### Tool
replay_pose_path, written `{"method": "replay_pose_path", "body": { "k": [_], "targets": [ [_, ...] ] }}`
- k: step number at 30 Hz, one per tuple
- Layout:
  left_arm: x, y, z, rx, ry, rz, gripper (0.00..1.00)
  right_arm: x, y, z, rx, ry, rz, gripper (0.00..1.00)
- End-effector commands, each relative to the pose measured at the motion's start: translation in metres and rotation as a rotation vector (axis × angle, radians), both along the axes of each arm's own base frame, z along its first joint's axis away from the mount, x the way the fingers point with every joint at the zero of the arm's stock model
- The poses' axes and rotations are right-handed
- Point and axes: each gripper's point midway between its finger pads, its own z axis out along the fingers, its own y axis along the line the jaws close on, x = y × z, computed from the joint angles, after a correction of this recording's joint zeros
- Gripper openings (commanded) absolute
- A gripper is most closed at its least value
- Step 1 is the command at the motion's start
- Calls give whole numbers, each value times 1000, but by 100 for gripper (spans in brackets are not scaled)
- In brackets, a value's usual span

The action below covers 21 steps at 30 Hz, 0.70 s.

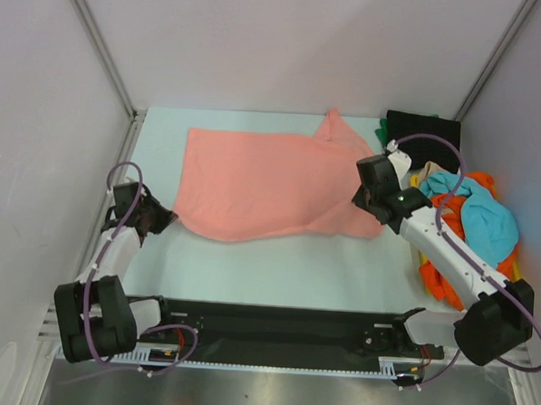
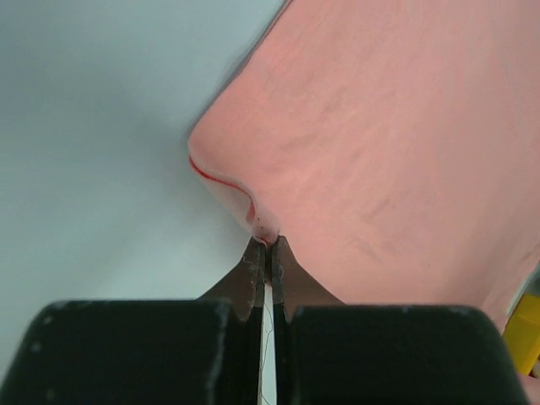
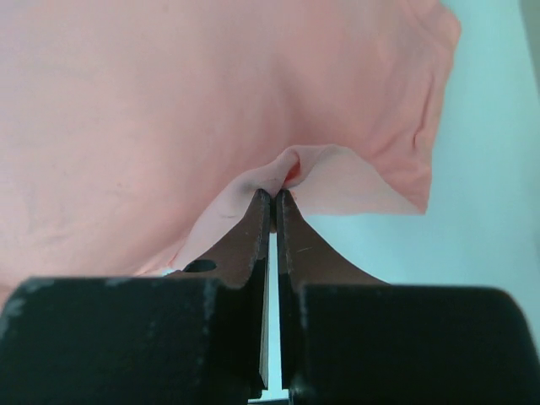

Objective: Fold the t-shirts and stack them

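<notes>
Black left tool (image 2: pixel 268 245) and right tool (image 3: pixel 275 196) both pinch edges of the soft, rumpled salmon t-shirt (image 1: pixel 262 184) between them.

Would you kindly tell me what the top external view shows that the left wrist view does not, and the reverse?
Only the top external view: the whole salmon pink t-shirt spread out, the right gripper at its right edge, and the heap of other t-shirts beyond. Only the left wrist view: the left gripper shut on a corner of the cloth, its red hem stitching, and a yellow object at the frame's edge. Both: the salmon pink t-shirt on the pale table.
</notes>
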Motion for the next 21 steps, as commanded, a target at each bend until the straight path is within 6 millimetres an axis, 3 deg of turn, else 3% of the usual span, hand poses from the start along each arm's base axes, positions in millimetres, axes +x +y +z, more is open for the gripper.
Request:
{"method": "replay_pose_path", "body": {
  "k": [1,2,8,10,11,21],
  "targets": [
    [31,11,30,34,-80,8,0,39,2,36,-27,-107,40,0],
    [33,12,31,30,-77,15,0,46,1,30,-44,-88,38,0],
    [61,25,42,57,-61,50,0,86,-4,42,-61,-111,26,0],
    [71,29,46,64,-57,51,0,97,-9,33,-77,-89,19,0],
    [74,29,37,61,-26,45,0,102,-10,33,-74,-87,18,0],
    [102,18,15,40,45,-4,1,140,-11,19,-81,-57,15,0]
  ]
}}
